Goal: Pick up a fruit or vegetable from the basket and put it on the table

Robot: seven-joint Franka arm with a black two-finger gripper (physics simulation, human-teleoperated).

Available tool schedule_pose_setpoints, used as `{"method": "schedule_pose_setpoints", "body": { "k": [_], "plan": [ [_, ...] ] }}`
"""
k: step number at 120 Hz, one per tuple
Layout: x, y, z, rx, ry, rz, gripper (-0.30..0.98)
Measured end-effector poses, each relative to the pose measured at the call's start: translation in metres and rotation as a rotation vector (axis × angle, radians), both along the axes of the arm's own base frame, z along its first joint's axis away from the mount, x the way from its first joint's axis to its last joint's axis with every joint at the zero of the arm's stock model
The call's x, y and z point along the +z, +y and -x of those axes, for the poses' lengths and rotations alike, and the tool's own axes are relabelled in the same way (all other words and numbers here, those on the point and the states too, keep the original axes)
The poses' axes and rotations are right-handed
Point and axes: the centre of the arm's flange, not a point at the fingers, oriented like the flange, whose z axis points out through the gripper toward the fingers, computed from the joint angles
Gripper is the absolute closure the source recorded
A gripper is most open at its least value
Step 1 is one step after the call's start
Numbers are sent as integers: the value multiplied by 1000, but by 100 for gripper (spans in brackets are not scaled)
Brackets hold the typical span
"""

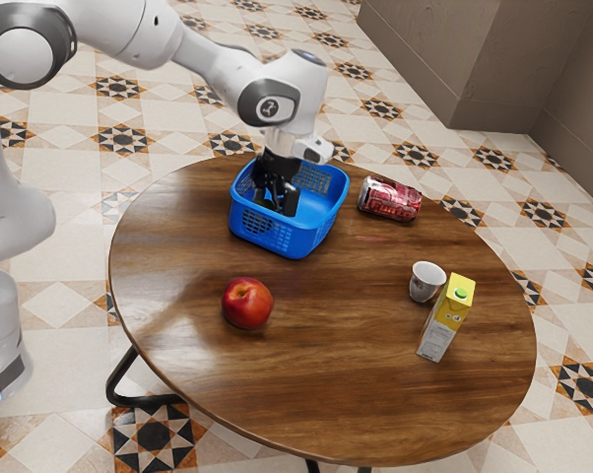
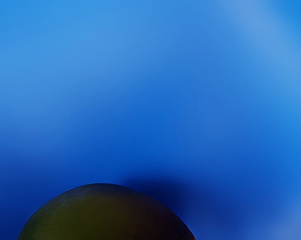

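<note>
White jointed arm (image 1: pixel 213 61) bent over, black hand (image 1: pixel 276 200) pointing down inside blue plastic basket (image 1: pixel 298 241), near dark green rounded produce (image 2: pixel 103 215); can't tell opening or grip.

Bright exterior view, soft shadow across tabletop (image 1: pixel 356 394), wrist view dim around fruit (image 2: pixel 105 215)

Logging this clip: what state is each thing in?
Gripper: lowered into the basket
Blue plastic basket: upright, open-topped
Dark greenish fruit: in the basket; held or not, unclear
Red apple or nectarine: whole, on table
Red drink can: on its side
Small cup: upright
Yellow-topped carton: upright, capped
</note>
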Motion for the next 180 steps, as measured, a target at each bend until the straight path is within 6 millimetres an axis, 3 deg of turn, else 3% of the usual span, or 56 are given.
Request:
{"method": "schedule_pose_setpoints", "body": {
  "k": [15,30,40,93,116,134,149,159,169,180],
  "plan": [
    [-3,-1,0,3,-1,3,0],
    [-2,-1,0,15,-9,13,25],
    [-2,0,-1,20,-12,13,34],
    [10,4,-5,35,-40,4,39],
    [48,10,-15,21,-117,-11,39],
    [108,-1,-27,-55,-242,-17,37],
    [173,-40,-39,-188,-377,-38,39],
    [207,-89,-45,-293,-447,-50,39],
    [226,-142,-46,-393,-489,-41,39],
    [231,-192,-42,-481,-502,-28,39]
  ]
}}
